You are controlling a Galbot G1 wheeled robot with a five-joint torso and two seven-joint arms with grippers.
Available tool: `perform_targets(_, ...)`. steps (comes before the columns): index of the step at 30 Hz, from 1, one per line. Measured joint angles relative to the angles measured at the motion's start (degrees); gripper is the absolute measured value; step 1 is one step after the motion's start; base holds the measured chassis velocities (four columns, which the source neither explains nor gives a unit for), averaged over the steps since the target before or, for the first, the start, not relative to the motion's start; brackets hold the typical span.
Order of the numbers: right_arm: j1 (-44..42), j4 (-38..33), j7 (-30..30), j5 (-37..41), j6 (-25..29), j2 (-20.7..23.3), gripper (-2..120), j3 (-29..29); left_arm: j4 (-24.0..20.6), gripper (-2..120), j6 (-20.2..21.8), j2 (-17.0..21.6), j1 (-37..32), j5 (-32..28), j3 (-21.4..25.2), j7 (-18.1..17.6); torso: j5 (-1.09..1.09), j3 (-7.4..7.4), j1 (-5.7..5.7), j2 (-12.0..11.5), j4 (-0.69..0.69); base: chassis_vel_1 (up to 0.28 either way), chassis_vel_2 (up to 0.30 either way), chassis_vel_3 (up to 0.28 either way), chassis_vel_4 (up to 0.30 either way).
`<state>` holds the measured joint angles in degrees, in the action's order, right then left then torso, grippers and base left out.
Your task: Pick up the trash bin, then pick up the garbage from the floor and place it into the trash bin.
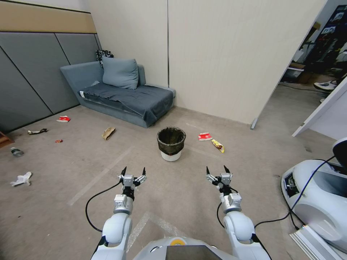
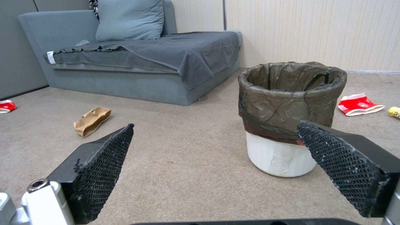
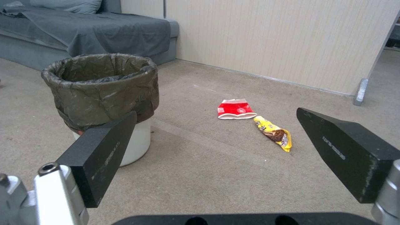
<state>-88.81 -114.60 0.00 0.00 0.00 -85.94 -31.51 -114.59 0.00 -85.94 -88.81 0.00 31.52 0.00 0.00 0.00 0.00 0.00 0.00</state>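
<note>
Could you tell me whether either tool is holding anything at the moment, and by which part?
Nothing is held. The left tool and right tool hang open above bare carpet, short of the trash bin.

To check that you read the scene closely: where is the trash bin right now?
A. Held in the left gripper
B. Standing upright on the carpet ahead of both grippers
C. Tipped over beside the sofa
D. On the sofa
B: the trash bin stands upright on the carpet, beyond the open, empty left gripper and right gripper.
</note>
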Motion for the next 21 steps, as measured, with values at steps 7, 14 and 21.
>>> perform_targets(7,0.0,0.0,0.0,0.0,0.0,0.0,100,0.0,0.0,100,0.0,0.0,0.0,0.0,0.0,0.0,0.00,0.00,0.00,0.0,0.00,0.000,0.000,0.000,0.000)
perform_targets(14,0.0,0.0,0.0,0.0,0.0,0.0,100,0.0,0.0,100,0.0,0.0,0.0,0.0,0.0,0.0,0.00,0.00,0.00,0.0,0.00,0.000,0.000,0.000,0.000)
perform_targets(21,-2.1,-1.7,0.8,-0.3,-0.2,-0.9,100,-0.7,-3.2,100,2.7,-0.4,-2.4,0.8,0.0,-0.5,0.02,0.00,0.00,0.0,-0.01,0.000,0.000,0.000,0.000)
